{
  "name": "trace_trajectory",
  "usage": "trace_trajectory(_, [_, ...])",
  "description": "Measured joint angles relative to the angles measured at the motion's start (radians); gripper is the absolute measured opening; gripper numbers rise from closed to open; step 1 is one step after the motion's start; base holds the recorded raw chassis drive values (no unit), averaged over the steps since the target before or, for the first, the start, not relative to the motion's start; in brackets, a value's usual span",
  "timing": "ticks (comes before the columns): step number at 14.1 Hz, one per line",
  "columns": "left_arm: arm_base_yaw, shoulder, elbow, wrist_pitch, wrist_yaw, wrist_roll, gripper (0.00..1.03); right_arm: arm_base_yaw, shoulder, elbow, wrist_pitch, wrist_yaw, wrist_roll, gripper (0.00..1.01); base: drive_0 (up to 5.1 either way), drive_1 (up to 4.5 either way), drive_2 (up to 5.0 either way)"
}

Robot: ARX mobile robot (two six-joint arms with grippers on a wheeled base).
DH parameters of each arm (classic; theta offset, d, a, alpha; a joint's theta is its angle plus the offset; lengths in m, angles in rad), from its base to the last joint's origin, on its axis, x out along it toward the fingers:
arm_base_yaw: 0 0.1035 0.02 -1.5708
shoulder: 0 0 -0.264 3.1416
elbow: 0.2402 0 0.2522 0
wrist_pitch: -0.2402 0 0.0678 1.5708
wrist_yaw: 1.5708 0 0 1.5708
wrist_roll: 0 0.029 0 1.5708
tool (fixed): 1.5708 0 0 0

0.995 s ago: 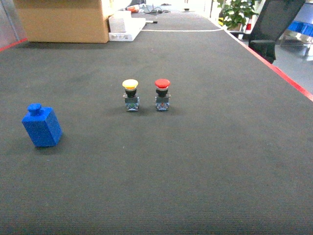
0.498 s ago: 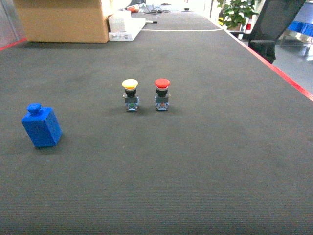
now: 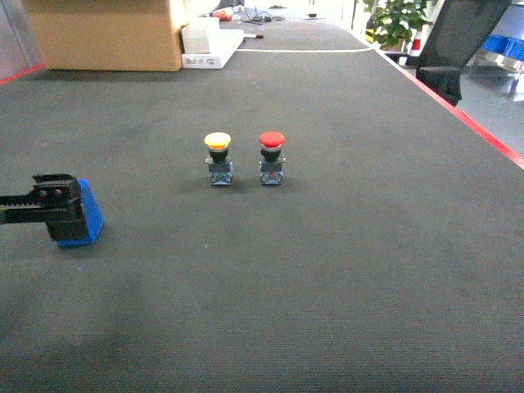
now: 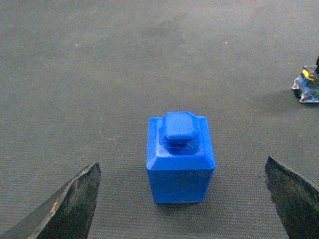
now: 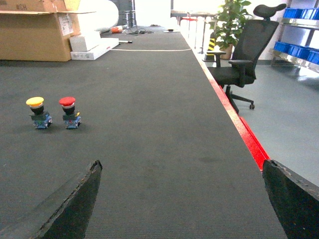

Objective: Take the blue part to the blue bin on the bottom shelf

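**A:** quick status check, where's it at w/ the blue part [image 4: 180, 159]?

**B:** early days imo. Part sits upright on the dark mat [image 3: 344, 270], far left side in the head view, well apart from the yellow-capped push button [image 3: 218, 158] and the red-capped push button [image 3: 271, 156], which stand side by side mid-table. Left gripper [image 4: 182, 199] is at the part: in the wrist cam the two fingers are spread wide, one each side of it, not touching. So nothing's grabbed yet.

**A:** and the right one?

**B:** right gripper [image 5: 182, 199] is also spread apart, holding nothing, just looking down the mat. Not visible in the head cam.

**A:** so what's left?

**B:** basically everything, judging by this: close on the part, lift, carry it to the blue bin on the bottom shelf, drop it in. No target bin or shelf I can pin down here. There are blue bins on a rack [image 5: 299, 22] way off at the right, past the office chair [image 5: 244, 59], but can't tell if that's the one.

**A:** any labels/text?

**B:** cardboard box [image 5: 35, 30] in back has a white sticker and some print along its top edge, too small to read tbh. Nothing on the part itself, plain blue.
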Motion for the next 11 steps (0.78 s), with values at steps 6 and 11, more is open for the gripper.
trace_trajectory(6, [0.026,0.277,0.275,-0.044,-0.011,-0.002,0.98,0.000,0.000,0.000,0.000,0.000,0.000,0.98,0.0,0.00,0.0])
trace_trajectory(11, [0.019,0.282,0.288,-0.040,-0.023,0.005,0.47,0.000,0.000,0.000,0.000,0.000,0.000,0.98,0.0,0.00,0.0])
